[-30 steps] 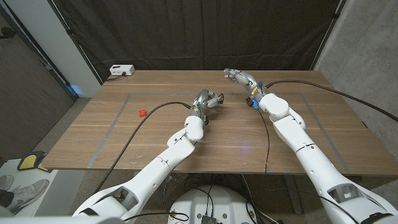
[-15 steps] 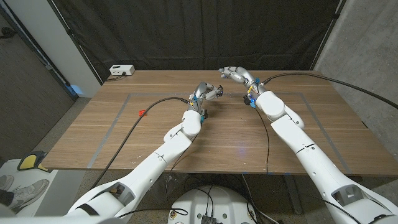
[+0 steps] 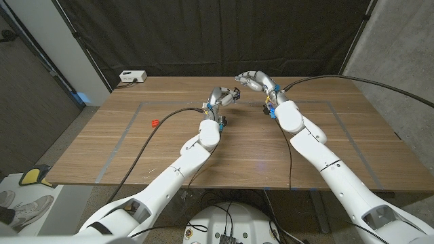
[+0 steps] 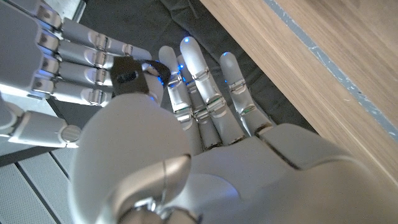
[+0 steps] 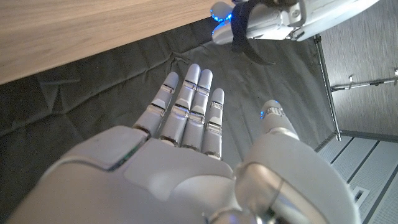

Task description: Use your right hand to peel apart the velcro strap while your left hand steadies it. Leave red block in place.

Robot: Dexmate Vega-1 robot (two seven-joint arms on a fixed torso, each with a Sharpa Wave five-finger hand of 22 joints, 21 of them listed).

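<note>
The black velcro strap point(image 4: 128, 77) is raised over the far middle of the table, pinched in my left hand point(image 3: 224, 97) between thumb and fingers; its dark loop point(image 5: 240, 36) hangs from that hand's fingertips. My right hand point(image 3: 249, 80) hovers just to the right of it with fingers straight and apart and nothing in its grasp. Those right fingers point(image 4: 68, 57) reach close beside the strap; whether they touch it I cannot tell. The small red block point(image 3: 154, 123) lies on the table's left part, far from both hands.
A white box point(image 3: 132, 76) sits at the table's far left corner. Grey tape lines point(image 3: 129, 122) mark a rectangle on the wood. Black cables point(image 3: 169, 116) trail across the table from both wrists. A dark curtain hangs behind the far edge.
My left hand has lifted, and both hands have moved toward the table's far edge. My right hand has closed in leftward on the left hand and strap. The red block has stayed put.
</note>
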